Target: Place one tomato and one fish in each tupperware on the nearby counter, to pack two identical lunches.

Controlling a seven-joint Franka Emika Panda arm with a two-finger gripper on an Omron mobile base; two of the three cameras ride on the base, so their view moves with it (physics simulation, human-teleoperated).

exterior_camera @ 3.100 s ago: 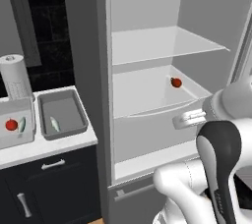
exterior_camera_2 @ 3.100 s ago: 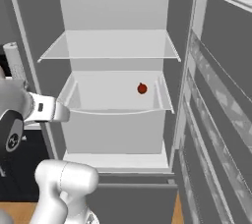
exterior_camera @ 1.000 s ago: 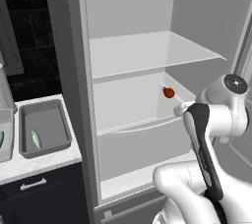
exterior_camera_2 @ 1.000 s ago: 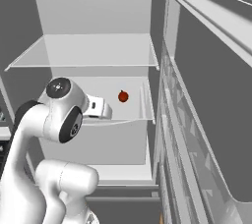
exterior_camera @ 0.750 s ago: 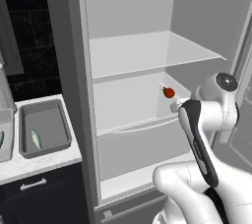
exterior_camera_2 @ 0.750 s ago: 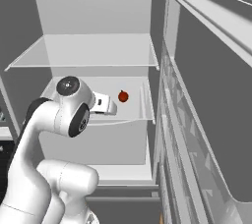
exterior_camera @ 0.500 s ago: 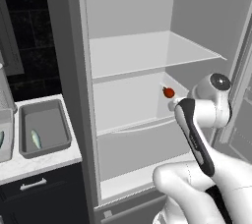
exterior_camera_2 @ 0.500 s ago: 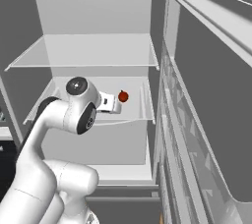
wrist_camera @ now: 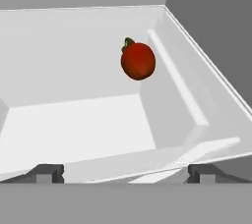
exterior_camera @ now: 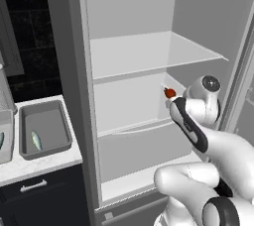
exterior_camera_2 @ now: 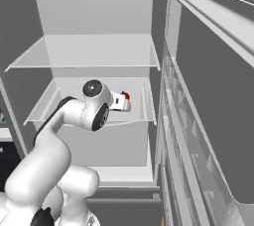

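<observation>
We have the arm (exterior_camera: pixel 191 128) reaching into the open fridge (exterior_camera: pixel 129 61), claw (wrist_camera: pixel 125 171) facing the clear drawer (wrist_camera: pixel 98 120) under the glass shelf (exterior_camera: pixel 149 51). Claw fingers stand wide apart, nothing between them; in the hand view one fingertip (wrist_camera: pixel 47 171) sits at 7 o'clock, the other at 5 o'clock.

Tomato (wrist_camera: pixel 138 61) is red with a green stem, on the lower glass shelf above the drawer, toward its far right corner, at about 12 o'clock from the claw in the hand view, clear of both fingertips. In the left base view the tomato (exterior_camera: pixel 170 92) shows just at 11 o'clock of the wrist; in the right base view it (exterior_camera_2: pixel 125 94) peeks out just past the hand at 1 o'clock.

On the desk (exterior_camera: pixel 39 163), at 9 o'clock from the fridge in the left base view, a grey tray (exterior_camera: pixel 44 130) holds one fish (exterior_camera: pixel 35 141) lying lengthwise. A second tray (exterior_camera: pixel 5 138) sits just beside it at 9 o'clock, mostly cut off by the frame edge; we can't tell what's inside. Dark drawer with a silver handle (exterior_camera: pixel 33 186) is below the desk. The fridge door (exterior_camera_2: pixel 208 121) stands open at 3 o'clock in the right base view.
</observation>
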